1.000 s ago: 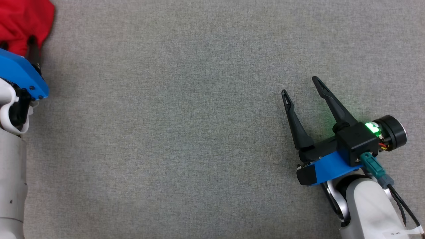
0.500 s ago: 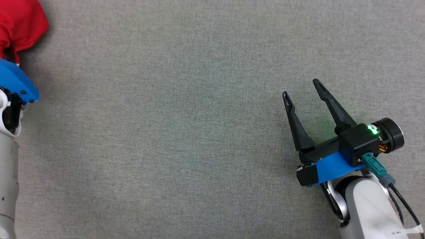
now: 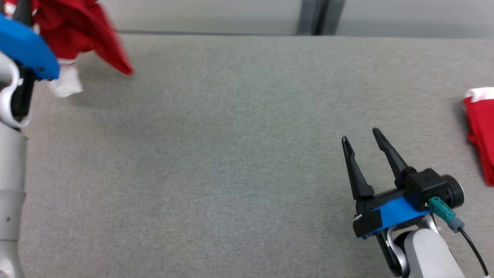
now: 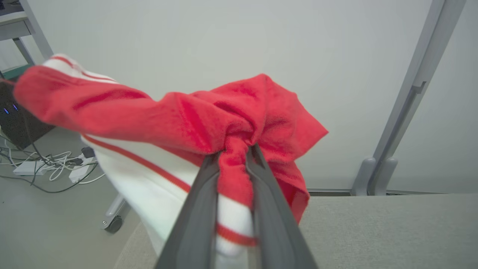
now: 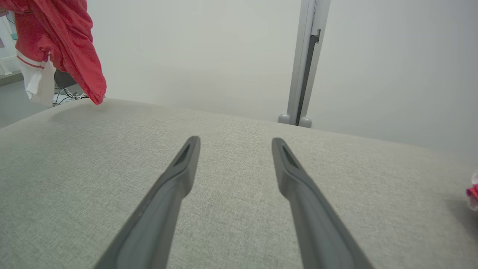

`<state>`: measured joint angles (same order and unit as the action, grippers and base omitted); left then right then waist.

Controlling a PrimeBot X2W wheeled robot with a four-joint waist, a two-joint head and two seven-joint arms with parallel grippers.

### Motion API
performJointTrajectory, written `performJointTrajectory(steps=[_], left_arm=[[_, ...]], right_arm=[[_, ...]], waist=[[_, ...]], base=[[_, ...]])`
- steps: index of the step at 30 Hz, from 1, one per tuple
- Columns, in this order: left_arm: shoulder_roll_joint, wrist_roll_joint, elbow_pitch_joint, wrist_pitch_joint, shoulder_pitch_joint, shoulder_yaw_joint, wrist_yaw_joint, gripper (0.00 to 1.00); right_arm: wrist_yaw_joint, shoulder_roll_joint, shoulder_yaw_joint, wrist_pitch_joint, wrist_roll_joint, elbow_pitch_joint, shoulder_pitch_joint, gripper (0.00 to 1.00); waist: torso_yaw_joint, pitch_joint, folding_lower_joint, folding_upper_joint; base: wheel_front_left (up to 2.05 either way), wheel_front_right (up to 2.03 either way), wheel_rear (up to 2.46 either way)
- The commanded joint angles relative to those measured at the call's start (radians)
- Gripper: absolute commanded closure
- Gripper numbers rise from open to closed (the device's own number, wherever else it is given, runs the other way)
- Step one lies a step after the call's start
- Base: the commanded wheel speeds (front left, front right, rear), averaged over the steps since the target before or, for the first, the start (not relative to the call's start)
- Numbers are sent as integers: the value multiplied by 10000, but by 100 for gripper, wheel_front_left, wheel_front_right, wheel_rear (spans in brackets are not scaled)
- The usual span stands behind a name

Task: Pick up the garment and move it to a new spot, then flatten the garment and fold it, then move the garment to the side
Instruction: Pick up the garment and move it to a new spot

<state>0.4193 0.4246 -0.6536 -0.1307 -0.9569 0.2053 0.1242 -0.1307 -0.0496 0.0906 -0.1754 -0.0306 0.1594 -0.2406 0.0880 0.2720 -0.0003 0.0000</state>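
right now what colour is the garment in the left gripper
The garment is red with a white, red-striped part; the left wrist view shows it best.

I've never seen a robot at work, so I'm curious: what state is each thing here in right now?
left gripper: shut on the garment.
garment: bunched up, hanging from the left gripper near the table's far left corner.
right gripper: open, empty, over the table.
red cloth: lying on the table at its right side, partly out of frame.
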Motion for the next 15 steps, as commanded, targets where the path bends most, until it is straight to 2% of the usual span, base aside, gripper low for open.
performJointTrajectory(steps=[1, 5, 10, 15], left_arm=[[-127, 101, 268, -72, -36, 76, 55, 100], [-595, 735, 1922, -802, 268, 418, 74, 100], [-1331, 1318, 3720, -1495, 1081, 871, -39, 100], [-2189, 1624, 4514, -1205, 2623, 1283, -368, 100]], right_arm=[[-1, -16, -40, -80, -54, 96, 153, 0], [-1, -13, -296, -265, -298, 393, 453, 0], [-1, -10, -552, -429, -447, 638, 675, 0], [-1, -10, -602, -577, -608, 886, 640, 0]], waist=[[-676, -733, 3, 0], [-1139, -1257, 3, 0], [-1564, -1267, 3, 0], [-1894, -939, 3, 0]], base=[[0, 0, 0], [0, 0, 0], [0, 0, 0], [0, 0, 0]])
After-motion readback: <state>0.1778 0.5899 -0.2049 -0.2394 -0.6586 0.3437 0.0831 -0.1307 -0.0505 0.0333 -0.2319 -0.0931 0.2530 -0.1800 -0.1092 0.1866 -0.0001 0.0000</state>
